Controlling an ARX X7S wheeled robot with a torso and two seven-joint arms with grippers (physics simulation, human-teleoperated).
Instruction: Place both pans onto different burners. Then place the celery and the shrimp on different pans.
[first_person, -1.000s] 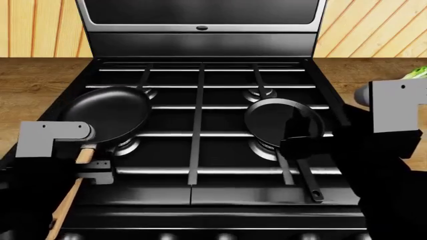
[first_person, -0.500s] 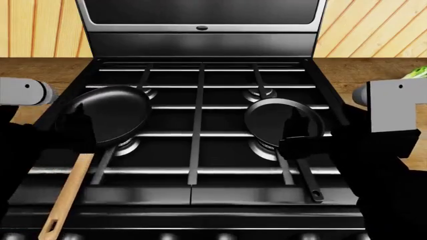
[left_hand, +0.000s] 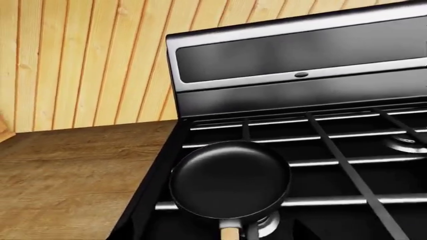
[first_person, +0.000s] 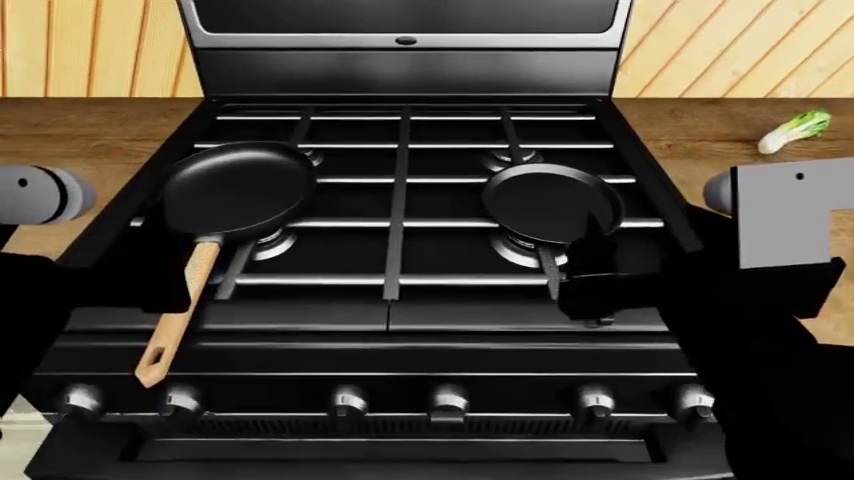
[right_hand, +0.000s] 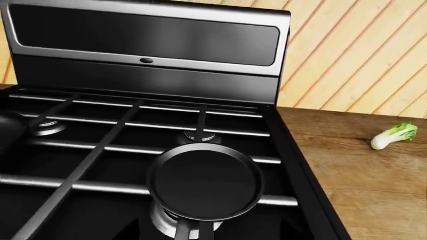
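Beside stove (first_person: 400, 320): wooden counter (first_person: 747, 130); plank wall (first_person: 80, 50)

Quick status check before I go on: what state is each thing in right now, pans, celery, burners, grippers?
Wooden-handled pan: empty, resting on the grates at the stove's left, released.
Black-handled pan: empty, on the grates over the right front burner.
Celery: lying on the wooden counter right of the stove, untouched.
Burners: no flame visible.
Left gripper: in view beside the wooden handle.
Right gripper: dark against the pan handle, open or shut unclear.
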